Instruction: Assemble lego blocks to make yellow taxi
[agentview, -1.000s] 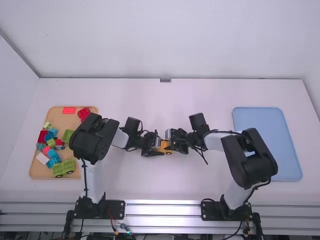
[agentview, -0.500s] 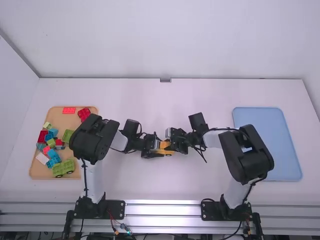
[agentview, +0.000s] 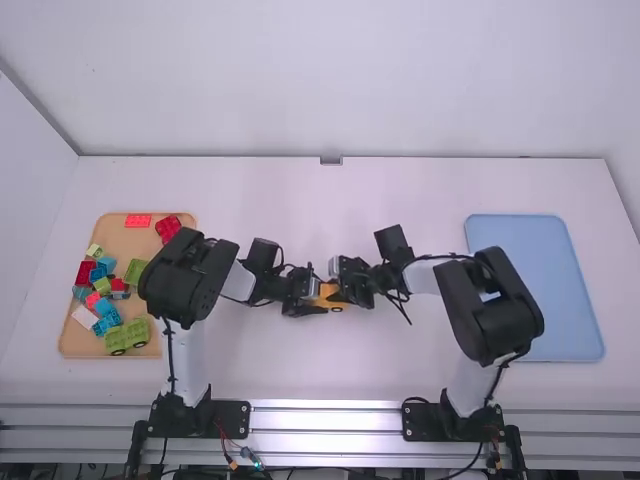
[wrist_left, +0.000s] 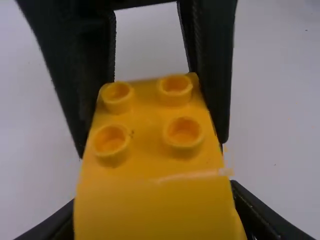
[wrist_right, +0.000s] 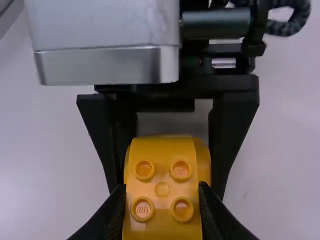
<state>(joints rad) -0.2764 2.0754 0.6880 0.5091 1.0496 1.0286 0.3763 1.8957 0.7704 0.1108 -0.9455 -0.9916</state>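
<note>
A yellow taxi (agentview: 328, 297) is held between the two grippers near the middle of the table. My left gripper (agentview: 312, 296) grips its left side, and my right gripper (agentview: 345, 284) meets it from the right. Seen from the left wrist, yellow bricks (wrist_left: 147, 125) with studs on top lie between the fingers of my left gripper (wrist_left: 156, 197), the other gripper's black fingers flanking the far end. From the right wrist, a rounded yellow brick (wrist_right: 162, 189) with studs sits clamped in my right gripper (wrist_right: 162, 200). Its wheels are largely hidden in both wrist views.
At the left an orange-brown tray (agentview: 75, 345) holds several loose bricks in red, blue, green and white, plus a green wheeled piece (agentview: 127, 337). A blue tray (agentview: 535, 270) lies at the right, its near-left part behind the right arm.
The right arm's elbow has shifted a little to the left, but its gripper and the yellow taxi have stayed nearly in place. The left arm has hardly moved; both grippers keep their hold.
</note>
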